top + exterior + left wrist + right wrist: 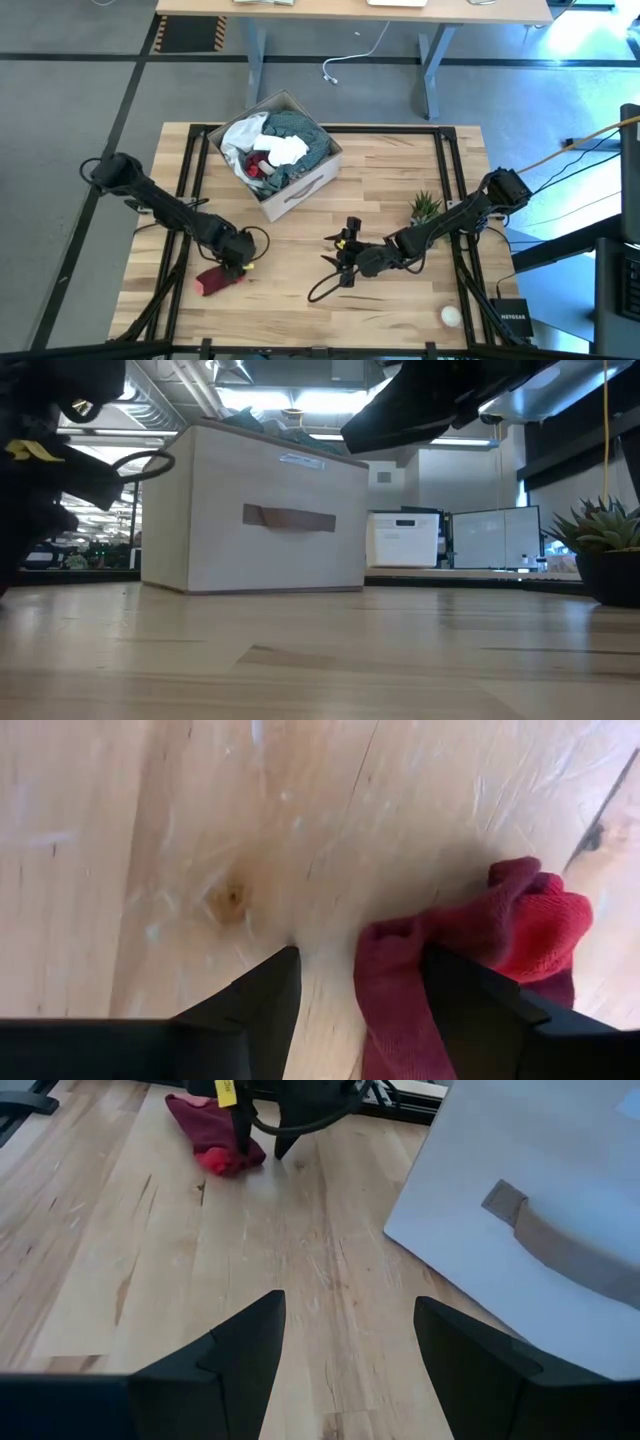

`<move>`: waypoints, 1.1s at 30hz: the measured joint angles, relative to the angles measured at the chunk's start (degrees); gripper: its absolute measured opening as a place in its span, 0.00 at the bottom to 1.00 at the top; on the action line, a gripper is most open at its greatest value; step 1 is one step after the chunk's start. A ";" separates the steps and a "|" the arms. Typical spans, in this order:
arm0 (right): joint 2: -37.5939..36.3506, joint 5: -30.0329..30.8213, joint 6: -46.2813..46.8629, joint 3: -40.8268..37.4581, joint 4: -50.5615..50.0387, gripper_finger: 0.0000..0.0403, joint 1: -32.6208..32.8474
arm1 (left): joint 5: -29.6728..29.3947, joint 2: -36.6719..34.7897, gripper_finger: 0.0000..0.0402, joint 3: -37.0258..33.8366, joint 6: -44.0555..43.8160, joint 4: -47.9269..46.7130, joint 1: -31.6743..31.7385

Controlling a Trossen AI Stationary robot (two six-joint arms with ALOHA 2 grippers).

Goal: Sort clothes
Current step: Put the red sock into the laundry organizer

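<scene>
Both pincers stood released: the left pincer (234,268) over red socks (219,279) near the desk's (300,250) front-left corner, the right pincer (345,262) mid-desk.

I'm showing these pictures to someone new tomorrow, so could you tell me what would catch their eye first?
Probably the cardboard box at the table's back middle, heaped with clothes in white, teal and red. Next, the dark red sock lying alone on the wood at front left, with the left gripper down at it, fingers open, one finger on the fabric. The right gripper waits open over the table's middle.
</scene>
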 joint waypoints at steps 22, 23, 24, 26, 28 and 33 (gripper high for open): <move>0.00 -0.02 -0.04 -0.02 -0.03 0.59 -0.35 | -11.26 -0.42 0.03 0.39 11.34 17.24 -0.39; 0.00 -0.02 -0.02 -0.02 -0.03 0.59 -0.37 | -11.11 -0.55 0.03 0.97 12.45 17.54 -0.39; 0.00 -0.02 -0.04 -0.02 -0.05 0.59 -0.37 | -11.16 -0.82 0.02 1.63 13.47 17.65 -0.32; 0.00 -0.01 -0.07 -0.02 -0.04 0.59 -0.37 | -11.42 -1.60 0.01 3.94 15.61 17.64 0.07; 0.00 0.02 -0.13 -0.02 -0.04 0.59 -0.40 | -11.42 -2.88 0.01 7.32 18.33 17.47 0.83; 0.00 0.03 -0.48 -0.02 -0.04 0.59 -0.76 | -16.79 -7.95 0.01 17.95 29.49 14.75 2.81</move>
